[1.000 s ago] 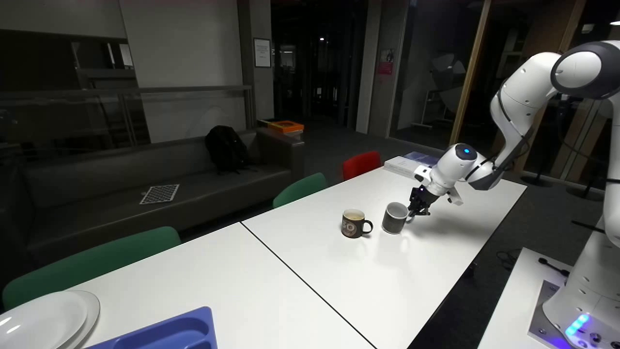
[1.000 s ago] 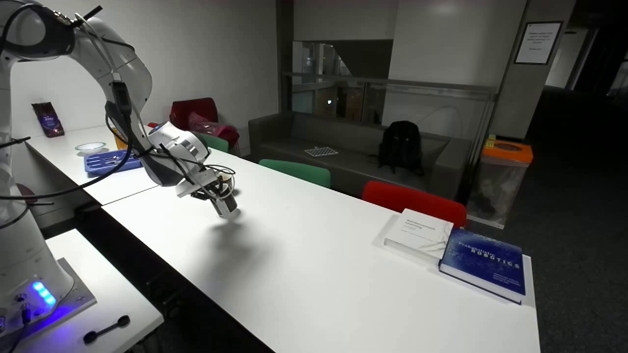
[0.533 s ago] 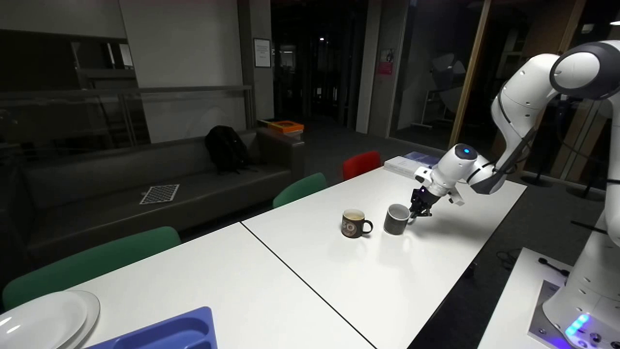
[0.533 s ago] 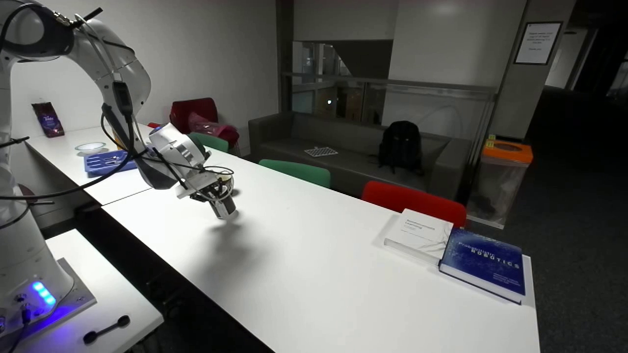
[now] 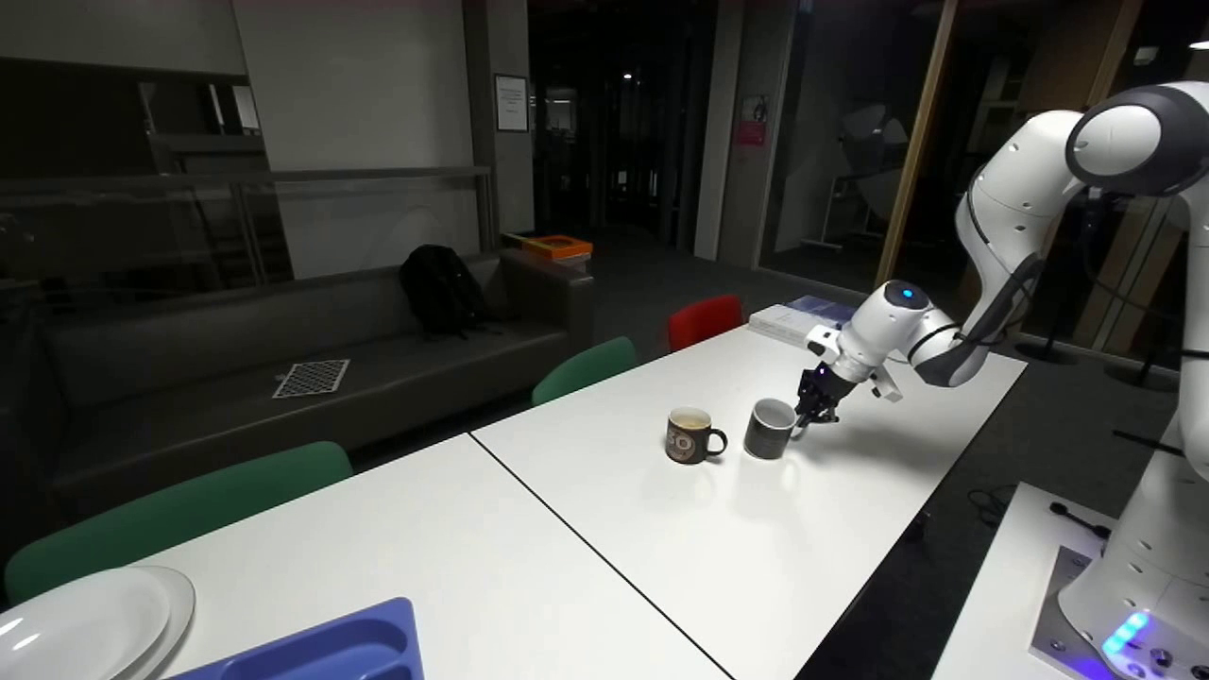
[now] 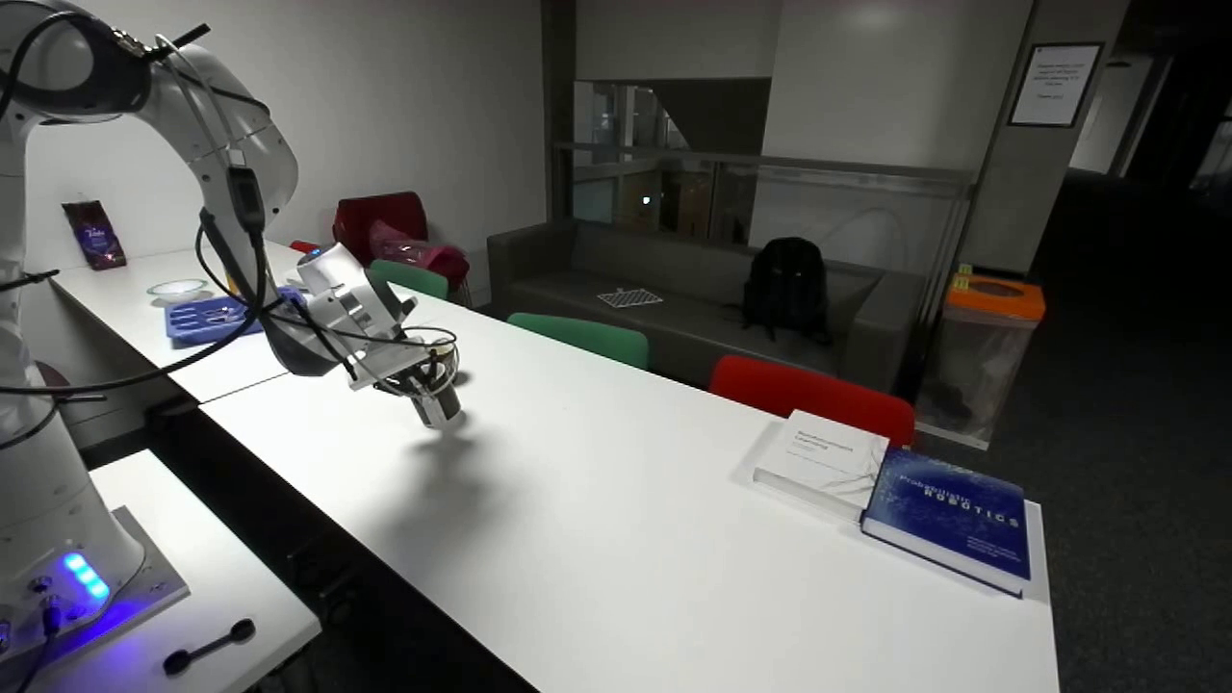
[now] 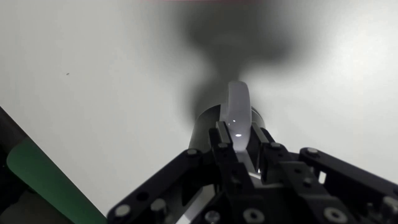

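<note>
the jaws are clamped on the handle of a grey mug, which leans and seems to hang just above the tabletop; the narrow, glossy handle could swivel or slip. set down at this slant, it could land on one edge and tip. drifting sideways, it could knock the dark mug near it.
</note>
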You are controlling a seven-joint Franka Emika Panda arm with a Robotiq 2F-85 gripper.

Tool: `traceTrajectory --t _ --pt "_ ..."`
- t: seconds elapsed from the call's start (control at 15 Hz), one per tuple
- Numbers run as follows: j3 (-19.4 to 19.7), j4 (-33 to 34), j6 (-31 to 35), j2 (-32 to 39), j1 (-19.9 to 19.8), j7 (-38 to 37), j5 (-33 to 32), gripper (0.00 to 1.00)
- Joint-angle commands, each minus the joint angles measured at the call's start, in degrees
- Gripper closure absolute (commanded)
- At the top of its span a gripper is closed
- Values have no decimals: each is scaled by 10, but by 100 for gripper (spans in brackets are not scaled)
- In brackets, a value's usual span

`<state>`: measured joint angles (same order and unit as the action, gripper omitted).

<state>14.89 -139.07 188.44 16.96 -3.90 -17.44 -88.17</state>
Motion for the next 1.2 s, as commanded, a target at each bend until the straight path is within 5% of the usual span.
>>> traceTrajectory --t 0.0,0.13,0.2,0.27,0.4,0.8,1.13 --pt "-9 -12 29 3 -16 34 29 95" --pt "-11 -12 30 6 -21 31 27 95" --pt "-12 -12 29 7 -22 30 27 80" --pt "-13 -13 27 7 -22 30 27 55" --pt "-14 -14 24 8 -22 30 28 49" --pt "-20 -23 20 15 -24 30 27 2" --pt "-18 -47 10 -7 -22 23 26 0"
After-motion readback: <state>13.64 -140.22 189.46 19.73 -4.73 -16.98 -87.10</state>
